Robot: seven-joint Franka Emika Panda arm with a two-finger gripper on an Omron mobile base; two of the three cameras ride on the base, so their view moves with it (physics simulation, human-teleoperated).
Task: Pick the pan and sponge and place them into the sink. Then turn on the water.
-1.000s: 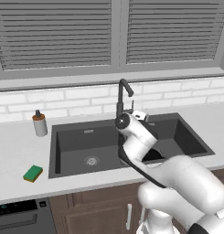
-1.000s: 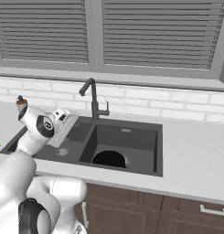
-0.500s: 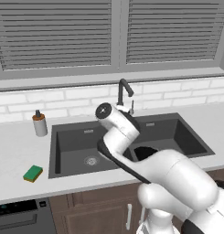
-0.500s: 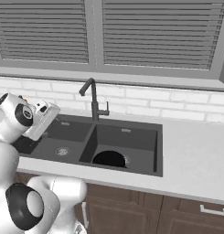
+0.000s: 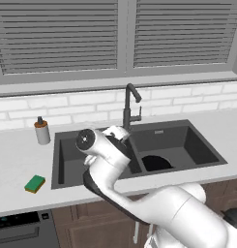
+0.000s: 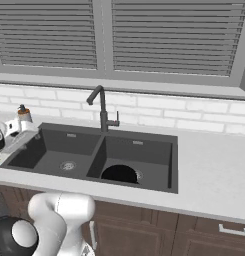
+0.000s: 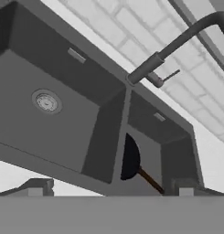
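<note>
The pan [image 6: 120,174] is seen lying in the right basin of the sink [image 6: 159,186], partly hidden by the divider. The left basin is half covered by the arm. The sponge [image 5: 35,183] rests on the near left counter [image 5: 13,160]. The gripper [image 7: 111,188] is spread wide, nothing held.

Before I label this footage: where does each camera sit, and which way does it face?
Left base view: behind the arm's left, facing the sink, sponge and soap bottle; arm rises lower right.
Right base view: behind its right, facing the sink, faucet; arm lower left.
Hand view: on the hand, tilted over the basins, fingertips below.
All three share the pan.
</note>
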